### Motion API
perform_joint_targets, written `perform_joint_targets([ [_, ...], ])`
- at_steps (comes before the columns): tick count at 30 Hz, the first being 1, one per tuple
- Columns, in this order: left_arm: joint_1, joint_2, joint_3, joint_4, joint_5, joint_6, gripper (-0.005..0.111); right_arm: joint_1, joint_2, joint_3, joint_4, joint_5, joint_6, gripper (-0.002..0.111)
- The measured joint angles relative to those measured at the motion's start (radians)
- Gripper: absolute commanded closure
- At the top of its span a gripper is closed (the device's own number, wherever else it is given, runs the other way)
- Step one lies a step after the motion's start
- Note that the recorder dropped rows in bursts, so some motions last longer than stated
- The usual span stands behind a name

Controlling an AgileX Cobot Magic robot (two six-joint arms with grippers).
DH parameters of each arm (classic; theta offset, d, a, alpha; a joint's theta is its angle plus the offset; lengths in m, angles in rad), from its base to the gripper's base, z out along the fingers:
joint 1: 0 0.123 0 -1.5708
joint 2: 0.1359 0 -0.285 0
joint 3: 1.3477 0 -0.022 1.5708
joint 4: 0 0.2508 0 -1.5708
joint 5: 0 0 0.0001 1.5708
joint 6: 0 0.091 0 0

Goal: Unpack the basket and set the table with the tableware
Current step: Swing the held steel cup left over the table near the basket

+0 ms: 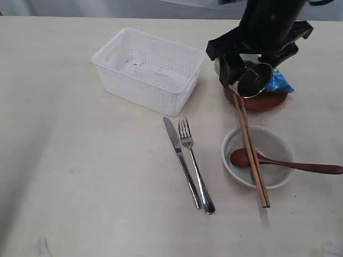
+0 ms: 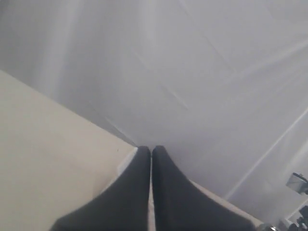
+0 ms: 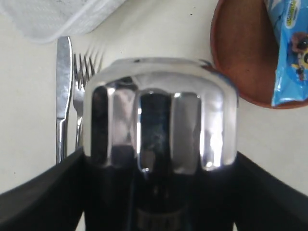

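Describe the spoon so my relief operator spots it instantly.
Start at the white basket, then look down-right to the pale bowl. The spoon lies in it, handle sticking out rightward. It is dark reddish wood, unlike the paler chopsticks crossing the bowl.

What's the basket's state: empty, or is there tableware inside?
Empty. The exterior view shows the basket with only its bare white floor; the knife and fork lie outside it on the table.

We look down on the basket (image 1: 147, 69) from above; our right wrist camera, close beside it, shares the knife (image 1: 181, 160) and fork (image 1: 196, 170); the left faces away
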Motion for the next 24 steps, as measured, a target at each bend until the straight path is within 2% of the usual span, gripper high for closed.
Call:
perform_joint_targets([
  [10,0.0,0.263,0.0,0.12,-0.201,-0.008,0.106,-0.007,0.255,-0.179,0.057,-0.006,-0.009,0.109],
  [16,0.0,0.399,0.0,0.129,-0.36,-0.005,0.106,0.002,0.343,-0.275,0.124,-0.008,-0.009,0.109],
  [24,0.0,0.52,0.0,0.13,-0.412,0.07,0.106,0.095,0.496,-0.469,0.159,-0.008,-0.009,0.109],
])
